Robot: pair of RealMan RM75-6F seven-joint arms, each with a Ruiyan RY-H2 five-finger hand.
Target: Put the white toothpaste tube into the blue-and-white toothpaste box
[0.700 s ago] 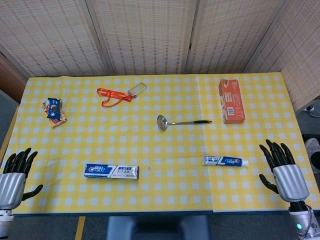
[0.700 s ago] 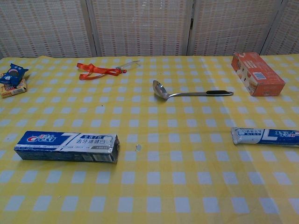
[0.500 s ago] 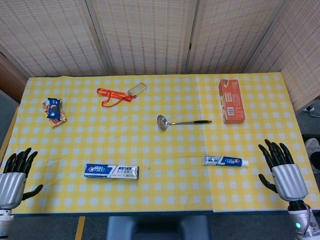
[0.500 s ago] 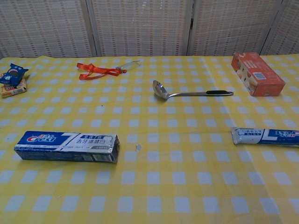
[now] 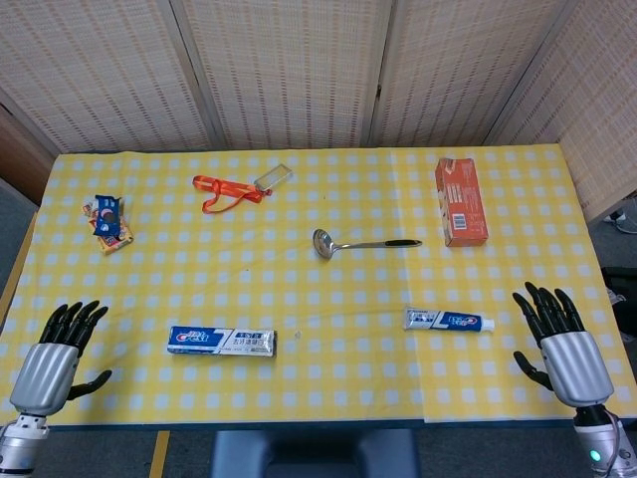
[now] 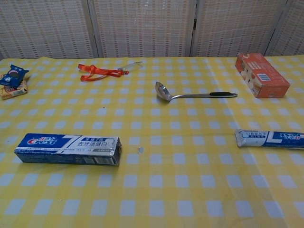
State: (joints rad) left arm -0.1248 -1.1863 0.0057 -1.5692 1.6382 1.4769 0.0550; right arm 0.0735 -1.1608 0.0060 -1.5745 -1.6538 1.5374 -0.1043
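My left hand has crept inward; my right hand [image 5: 562, 339], fingers spread and empty, sits just outboard of the toothpaste tube [image 5: 449, 321], which lies crosswise, cap toward those fingers. My left hand [image 5: 60, 354], likewise spread and empty, flanks the toothpaste box [image 5: 221, 341].

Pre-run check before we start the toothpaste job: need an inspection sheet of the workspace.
Surface: table under a yellow-and-white checked cloth, flat.
Job's things: toothpaste box near the front left, lying flat; toothpaste tube front right, lying flat, apart from the box.
Clutter: ladle mid-table; orange carton back right; orange lanyard with clear badge back left; snack packets at the left edge.
Hands: left hand and right hand over the front corners, fingers spread, holding nothing.
Cables: one on the floor far right.
Surroundings: woven screen panels behind the table.
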